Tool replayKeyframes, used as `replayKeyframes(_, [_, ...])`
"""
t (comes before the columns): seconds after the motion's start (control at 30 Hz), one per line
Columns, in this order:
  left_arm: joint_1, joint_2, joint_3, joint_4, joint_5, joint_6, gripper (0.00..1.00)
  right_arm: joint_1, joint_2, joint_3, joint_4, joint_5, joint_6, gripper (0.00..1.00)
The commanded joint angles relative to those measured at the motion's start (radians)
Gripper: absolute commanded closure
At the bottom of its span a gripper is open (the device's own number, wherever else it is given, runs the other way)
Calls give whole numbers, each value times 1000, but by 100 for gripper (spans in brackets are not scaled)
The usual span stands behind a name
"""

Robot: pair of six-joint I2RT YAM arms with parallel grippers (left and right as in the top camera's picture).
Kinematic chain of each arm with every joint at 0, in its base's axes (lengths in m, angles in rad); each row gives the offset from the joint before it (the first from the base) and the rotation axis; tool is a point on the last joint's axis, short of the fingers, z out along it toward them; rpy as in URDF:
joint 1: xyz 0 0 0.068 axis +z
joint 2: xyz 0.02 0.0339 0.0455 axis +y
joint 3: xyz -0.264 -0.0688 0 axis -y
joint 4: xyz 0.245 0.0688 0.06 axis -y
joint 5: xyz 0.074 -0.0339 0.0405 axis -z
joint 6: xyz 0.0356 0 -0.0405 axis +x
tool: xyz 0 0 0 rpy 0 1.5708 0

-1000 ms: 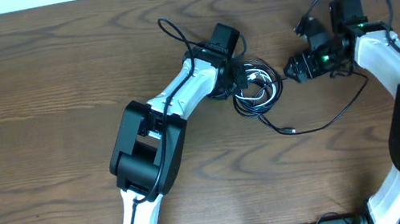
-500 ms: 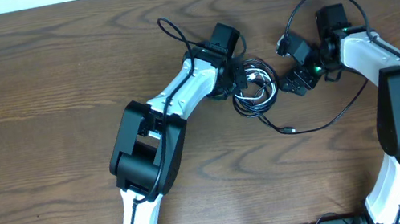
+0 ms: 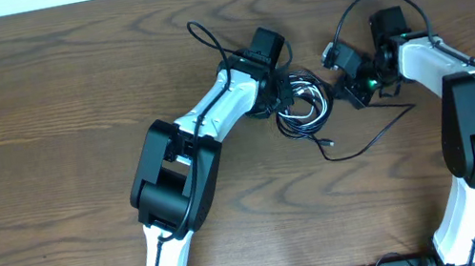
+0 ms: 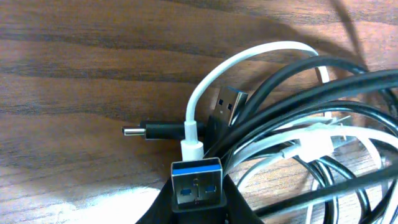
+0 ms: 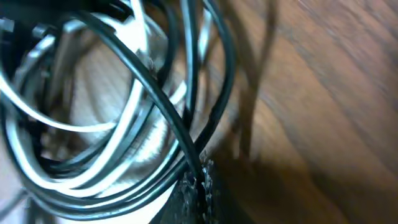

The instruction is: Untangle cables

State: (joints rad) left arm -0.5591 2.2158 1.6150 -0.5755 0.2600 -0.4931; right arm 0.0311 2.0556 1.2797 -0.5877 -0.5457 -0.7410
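We start left of the cables (image 3: 303, 110), where the white-shelled left arm (image 3: 214, 108) slants across the grained brown wooden table (image 3: 40, 108). The left gripper (image 3: 280, 89) sits at the cables' left edge, pressed in among the loops. Clenched or released? Clenched, holding part of the cables.

Its wrist camera puts us right on the cables. A smooth white cord (image 4: 249, 56) arches over glossy, round black cords (image 4: 323, 93) stacked in curves. At their left edge a flat plug with a blue tongue (image 4: 196, 183) pokes out. Beside it is a boxy silver plug (image 4: 229, 102), and a slim rounded plug (image 4: 134, 132) lies on the wood.

From above, the cables form a tight, roughly round knot of black and white rings.

Just right of the cables is the dark right gripper (image 3: 347, 90), nosing at their edge. Its own view is blurred: white and black strands cross, and one black strand meets a ribbed dark edge (image 5: 198, 183). The gripper is grasping that black strand.

Below and right of the cables, a thin black tail (image 3: 383, 133) curves out and back to the right gripper, past a small plug (image 3: 327, 143).
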Motion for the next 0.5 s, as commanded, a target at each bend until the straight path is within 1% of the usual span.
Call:
replayKeyframes(0.0, [6,27,-14,-14,-45,13,92,9,-101,-8,-6,-205,11,99])
replayKeyframes(0.27, [6,27,-14,-14,-57,13,92,6,-435,-8,-24,-206,11,99])
replayKeyframes(0.37, [6,27,-14,-14,-71,13,92,5,-553,-8,-37,-172,11,99])
replayKeyframes(0.47, [6,27,-14,-14,-71,13,92,5,-643,-8,-37,-99,53,99])
